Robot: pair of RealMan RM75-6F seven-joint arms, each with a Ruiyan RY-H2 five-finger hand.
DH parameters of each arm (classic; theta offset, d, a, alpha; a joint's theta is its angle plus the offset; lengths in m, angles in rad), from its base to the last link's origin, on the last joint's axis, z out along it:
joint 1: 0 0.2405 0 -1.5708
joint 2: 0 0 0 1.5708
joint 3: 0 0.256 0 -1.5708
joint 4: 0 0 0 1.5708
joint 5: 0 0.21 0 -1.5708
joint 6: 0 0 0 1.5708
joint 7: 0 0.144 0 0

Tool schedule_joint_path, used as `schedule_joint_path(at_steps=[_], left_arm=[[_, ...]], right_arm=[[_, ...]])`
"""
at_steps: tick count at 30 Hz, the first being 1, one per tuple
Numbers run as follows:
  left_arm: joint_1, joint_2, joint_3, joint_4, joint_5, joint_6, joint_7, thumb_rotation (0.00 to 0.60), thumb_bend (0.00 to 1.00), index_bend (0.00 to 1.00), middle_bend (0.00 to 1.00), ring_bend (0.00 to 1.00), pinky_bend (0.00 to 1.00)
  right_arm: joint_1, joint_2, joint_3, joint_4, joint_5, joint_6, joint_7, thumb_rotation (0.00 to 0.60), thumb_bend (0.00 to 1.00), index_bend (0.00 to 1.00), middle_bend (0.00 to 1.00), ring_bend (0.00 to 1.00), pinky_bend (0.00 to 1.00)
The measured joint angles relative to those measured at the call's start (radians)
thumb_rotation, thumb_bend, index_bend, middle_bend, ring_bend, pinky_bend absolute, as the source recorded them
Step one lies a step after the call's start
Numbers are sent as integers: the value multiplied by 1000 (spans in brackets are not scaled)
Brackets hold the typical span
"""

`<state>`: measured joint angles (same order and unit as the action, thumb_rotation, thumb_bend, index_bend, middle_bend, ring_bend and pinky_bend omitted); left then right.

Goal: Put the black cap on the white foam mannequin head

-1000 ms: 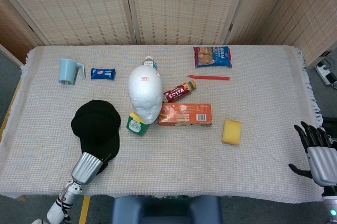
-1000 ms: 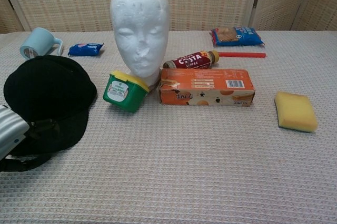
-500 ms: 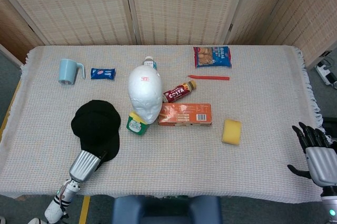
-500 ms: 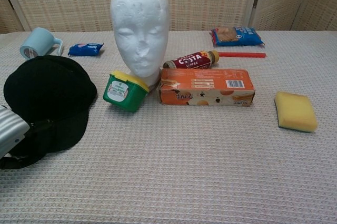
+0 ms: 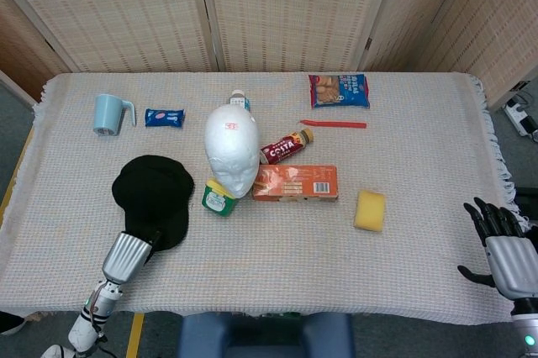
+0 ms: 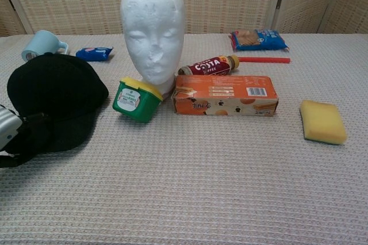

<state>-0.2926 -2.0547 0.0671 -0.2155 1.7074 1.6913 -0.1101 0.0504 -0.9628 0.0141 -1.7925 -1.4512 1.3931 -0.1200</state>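
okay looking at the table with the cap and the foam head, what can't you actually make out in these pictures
- Left hand: its fingers are under the black cap in the head view and cut off by the frame's left edge in the chest view, so its hold is unclear.
- White bottle: mostly behind the mannequin head in the head view, absent from the chest view.
- Right hand: chest view misses it.

Black cap [image 5: 153,197] still on the table.

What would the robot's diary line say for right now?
left hand: holds black cap by its brim | cap: left of foam head, not on it | right hand: open, at table edge, holds nothing
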Motion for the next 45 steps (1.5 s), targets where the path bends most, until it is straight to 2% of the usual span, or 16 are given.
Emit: schedule_joint_path(at_steps=[6, 12, 19, 26, 32, 45], left_arm=[[-2, 4, -12, 12, -23, 0, -15, 600, 455, 575, 1000, 1000, 1000], [-11, 12, -42, 20, -61, -9, -25, 600, 466, 686, 1000, 1000, 1000], [-27, 32, -78, 12, -100, 11, -53, 600, 468, 731, 1000, 1000, 1000], [-56, 63, -122, -18, -134, 89, -95, 600, 468, 763, 1000, 1000, 1000], [-109, 110, -173, -69, -166, 156, -111, 600, 524, 780, 1000, 1000, 1000], [-226, 187, -221, -158, -171, 205, -33, 600, 544, 780, 1000, 1000, 1000]], right_arm=[[4, 4, -6, -3, -6, -11, 4, 600, 67, 0, 0, 0, 0], [7, 10, -11, -6, -13, -17, 11, 600, 67, 0, 0, 0, 0], [10, 11, -16, -8, -18, -26, 10, 600, 68, 0, 0, 0, 0], [11, 17, -19, -10, -20, -28, 18, 600, 68, 0, 0, 0, 0], [12, 21, -24, -12, -26, -33, 24, 600, 68, 0, 0, 0, 0], [13, 38, -27, -17, -26, -38, 50, 600, 67, 0, 0, 0, 0]])
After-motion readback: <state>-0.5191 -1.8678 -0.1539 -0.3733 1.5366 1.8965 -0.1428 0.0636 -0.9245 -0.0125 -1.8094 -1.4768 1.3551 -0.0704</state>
